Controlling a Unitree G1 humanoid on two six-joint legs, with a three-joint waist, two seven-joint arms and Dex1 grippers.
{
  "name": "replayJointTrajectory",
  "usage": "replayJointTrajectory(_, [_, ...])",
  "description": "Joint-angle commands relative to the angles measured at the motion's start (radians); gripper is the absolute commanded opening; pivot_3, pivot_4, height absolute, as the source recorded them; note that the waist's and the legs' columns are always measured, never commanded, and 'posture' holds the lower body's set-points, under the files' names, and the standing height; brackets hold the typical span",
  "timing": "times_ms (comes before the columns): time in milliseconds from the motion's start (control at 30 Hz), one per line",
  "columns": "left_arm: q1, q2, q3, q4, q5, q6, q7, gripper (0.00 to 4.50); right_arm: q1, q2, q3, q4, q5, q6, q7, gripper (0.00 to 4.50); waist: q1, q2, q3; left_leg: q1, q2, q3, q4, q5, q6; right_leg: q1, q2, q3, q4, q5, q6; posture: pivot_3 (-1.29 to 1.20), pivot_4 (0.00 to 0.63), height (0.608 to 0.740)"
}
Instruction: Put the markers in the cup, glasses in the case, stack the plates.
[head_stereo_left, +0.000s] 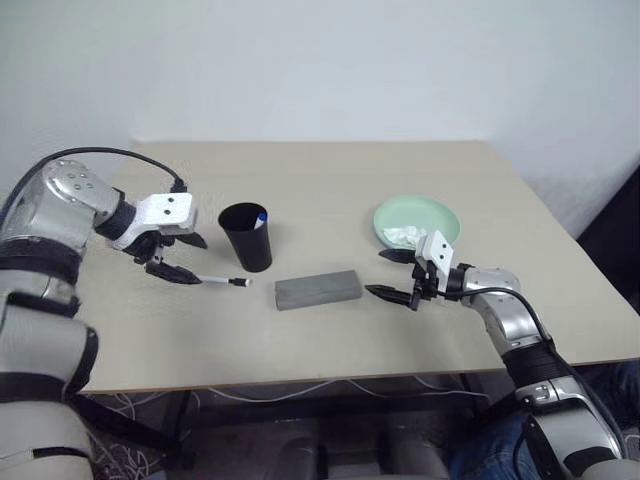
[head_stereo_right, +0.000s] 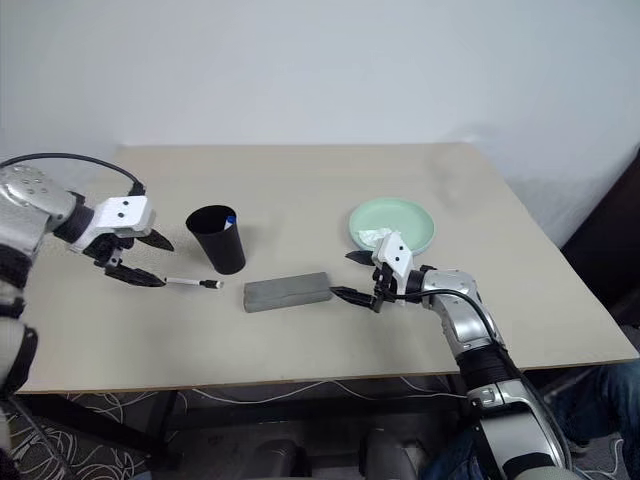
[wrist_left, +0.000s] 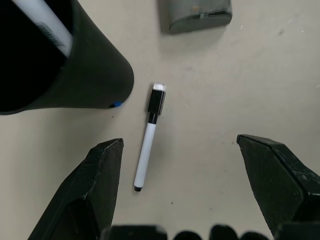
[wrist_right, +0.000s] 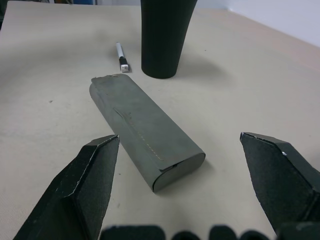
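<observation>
A black cup (head_stereo_left: 245, 237) stands left of the table's middle with a blue-ended marker (head_stereo_left: 261, 217) inside it. A second marker (head_stereo_left: 222, 281), white with a black end, lies flat on the table in front of the cup. My left gripper (head_stereo_left: 190, 260) hangs open just above this marker's left end, pointing down, with nothing between its fingers. The grey case (head_stereo_left: 317, 289) lies shut at the centre. My right gripper (head_stereo_left: 380, 273) is open just right of the case, facing it. A mint green plate (head_stereo_left: 417, 220) sits behind it. The glasses are out of view.
A crumpled white tissue (head_stereo_left: 404, 237) lies on the green plate's near side. The beige table (head_stereo_left: 330, 175) ends at a white wall behind. Its front edge runs close below both arms.
</observation>
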Motion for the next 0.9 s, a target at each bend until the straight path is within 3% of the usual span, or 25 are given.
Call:
replayJointTrajectory(33, [-0.051,-0.045,-0.005,0.093,0.099,-0.050,0.042,4.02,-0.017,-0.007,-0.016,-0.039,0.011,-0.005,-0.005,4.20,-0.001,0.000,0.000,0.000,0.000,0.001,0.000,0.000,0.000,0.000,0.000,0.000,0.000,0.000,0.000,0.00,0.000,0.720])
replayJointTrajectory(133, [-0.063,-0.104,-0.009,0.152,0.152,-0.057,0.064,4.44,-0.006,-0.017,-0.021,-0.059,0.012,0.006,-0.011,4.20,-0.001,-0.001,0.000,-0.001,0.001,0.001,0.000,0.000,0.000,-0.002,0.000,0.000,0.001,0.001,0.001,0.00,0.000,0.720])
replayJointTrajectory(467, [-0.072,-0.179,-0.018,0.244,0.319,-0.061,0.240,4.44,0.076,-0.052,-0.039,-0.169,0.022,0.059,-0.052,4.20,-0.001,-0.002,0.000,-0.011,0.001,0.002,0.002,-0.001,0.002,-0.011,0.000,0.001,0.002,0.002,0.002,0.00,0.000,0.720])
replayJointTrajectory(900, [-0.034,-0.252,0.000,0.276,0.378,-0.021,0.259,4.44,0.138,-0.065,-0.049,-0.261,0.031,0.101,-0.099,4.20,0.000,-0.003,-0.001,-0.010,0.001,0.003,0.004,-0.001,0.002,-0.010,0.000,0.001,0.002,0.002,0.002,0.00,0.000,0.720])
